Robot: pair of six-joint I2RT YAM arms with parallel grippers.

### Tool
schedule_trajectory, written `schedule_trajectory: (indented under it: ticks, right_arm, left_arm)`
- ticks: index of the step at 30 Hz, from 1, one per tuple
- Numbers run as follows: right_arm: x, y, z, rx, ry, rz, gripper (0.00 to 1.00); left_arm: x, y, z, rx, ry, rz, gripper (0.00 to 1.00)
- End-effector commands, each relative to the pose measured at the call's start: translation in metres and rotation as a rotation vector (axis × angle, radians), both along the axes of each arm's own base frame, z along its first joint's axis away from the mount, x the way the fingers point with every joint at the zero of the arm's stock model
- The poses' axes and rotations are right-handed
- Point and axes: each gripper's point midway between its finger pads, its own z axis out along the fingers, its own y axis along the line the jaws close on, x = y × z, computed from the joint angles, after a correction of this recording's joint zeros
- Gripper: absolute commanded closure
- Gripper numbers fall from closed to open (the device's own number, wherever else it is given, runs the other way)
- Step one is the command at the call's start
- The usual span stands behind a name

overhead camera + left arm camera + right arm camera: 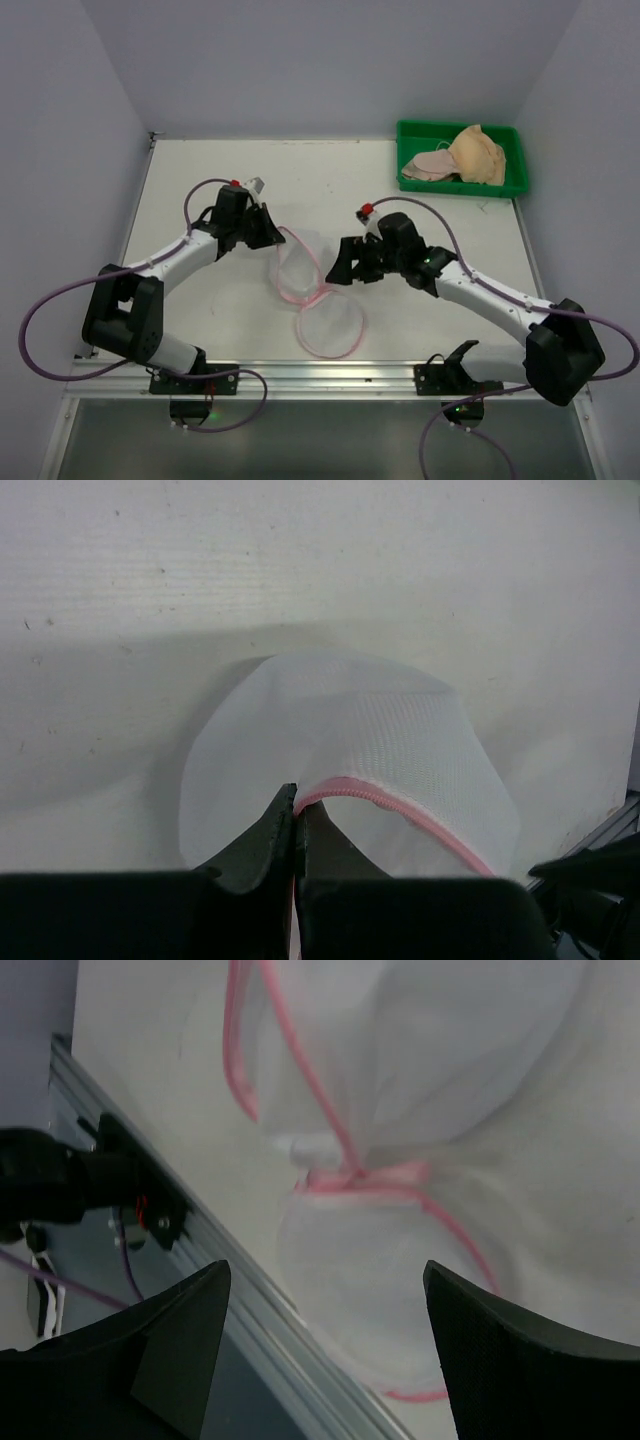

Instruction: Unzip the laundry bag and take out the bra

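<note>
Holding the laundry bag point(328, 325) by its pink zipper trim, my left end effector point(296, 800) is pinched fully closed on the rim of the far half, which tents up off the tabletop point(400, 330). My right end effector point(325, 1280) hovers empty, jaws wide apart, just above the joint where the two round halves meet. The bag lies unzipped and splayed mid-tabletop, and I see nothing inside it. The bra point(478, 155) sits in the green tray point(460, 127) at the far right corner, well apart. I judge the job nearly finished. To close out cleanly, I'd part the left fingers gently so the mesh doesn't snag, then raise both arms straight up, clear of the trim.
</note>
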Motion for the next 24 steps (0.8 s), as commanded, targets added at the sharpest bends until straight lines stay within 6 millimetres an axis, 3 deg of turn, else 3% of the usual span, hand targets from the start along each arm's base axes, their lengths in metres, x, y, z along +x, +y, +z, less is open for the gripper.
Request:
schedule_trajectory:
  ticks: [1, 4, 8, 9, 12, 15, 16, 19, 24]
  right_arm:
    - [-0.057, 0.026, 0.003, 0.098, 0.101, 0.183, 0.21]
    - [-0.075, 0.032, -0.020, 0.068, 0.189, 0.227, 0.21]
    - [-0.080, 0.038, -0.046, 0.043, 0.295, 0.249, 0.19]
    - [-0.079, 0.036, -0.066, -0.006, 0.356, 0.233, 0.19]
    - [-0.059, 0.031, -0.091, -0.069, 0.398, 0.185, 0.19]
    - [-0.024, 0.017, -0.098, -0.080, 0.388, 0.087, 0.20]
    - [-0.016, 0.012, -0.099, -0.098, 0.372, 0.064, 0.21]
    - [0.017, -0.005, -0.098, -0.182, 0.301, -0.021, 0.20]
    - [0.070, -0.020, -0.076, -0.248, 0.174, -0.103, 0.20]
  left_arm:
    - [0.041, -0.002, 0.028, -0.049, -0.097, 0.074, 1.00]
    - [0.050, -0.001, 0.024, -0.050, -0.090, 0.102, 1.00]
    - [0.053, 0.002, 0.018, -0.042, -0.070, 0.116, 1.00]
    - [0.052, 0.003, 0.017, -0.040, -0.067, 0.114, 1.00]
    - [0.042, 0.009, 0.010, -0.018, -0.055, 0.113, 1.00]
    - [0.016, 0.019, -0.010, 0.013, -0.007, 0.108, 1.00]
    - [0.010, 0.020, -0.007, 0.006, -0.015, 0.101, 1.00]
    - [-0.018, 0.017, -0.020, -0.028, 0.035, 0.052, 0.99]
    - [-0.069, 0.001, -0.041, -0.131, 0.139, -0.023, 0.99]
